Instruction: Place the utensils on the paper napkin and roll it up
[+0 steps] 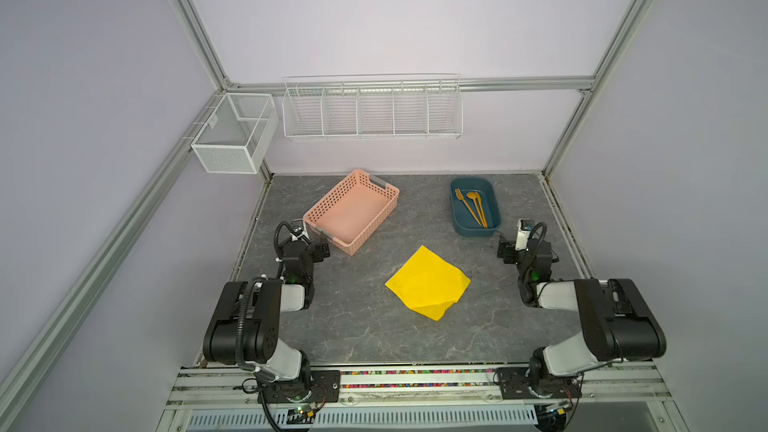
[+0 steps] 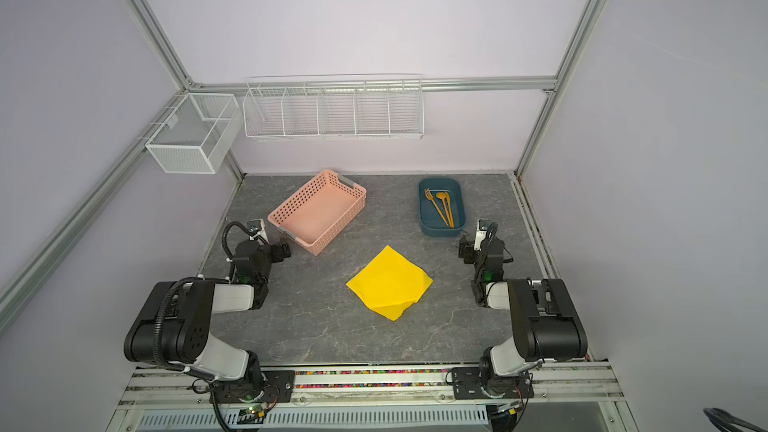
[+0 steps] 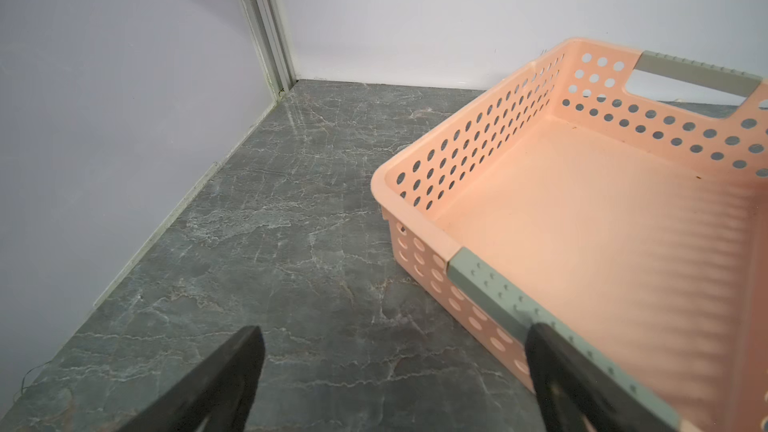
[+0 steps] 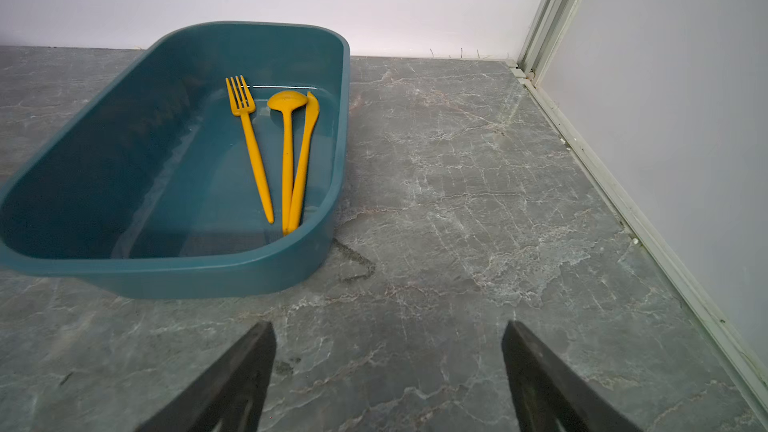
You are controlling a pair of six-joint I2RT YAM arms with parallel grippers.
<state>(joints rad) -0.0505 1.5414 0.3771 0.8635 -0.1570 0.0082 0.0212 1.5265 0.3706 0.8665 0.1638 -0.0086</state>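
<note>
The utensils (image 1: 471,205) (image 2: 441,206), orange-gold, lie side by side inside a dark blue tub (image 1: 476,231) at the back right. The right wrist view shows the fork (image 4: 249,147), the spoon (image 4: 286,151) and the knife (image 4: 303,160) with handles towards me. The yellow paper napkin (image 1: 428,282) (image 2: 390,282) lies flat mid-table, one near corner creased. My right gripper (image 4: 388,325) (image 1: 508,251) is open and empty over bare table just short of the tub. My left gripper (image 3: 395,330) (image 1: 322,249) is open and empty at the near corner of a pink basket (image 3: 457,151).
The pink perforated basket (image 1: 378,222) stands empty at the back left. A white wire rack (image 1: 372,112) hangs on the back wall and a mesh box (image 1: 232,135) on the left wall. Frame posts and walls bound the table on three sides.
</note>
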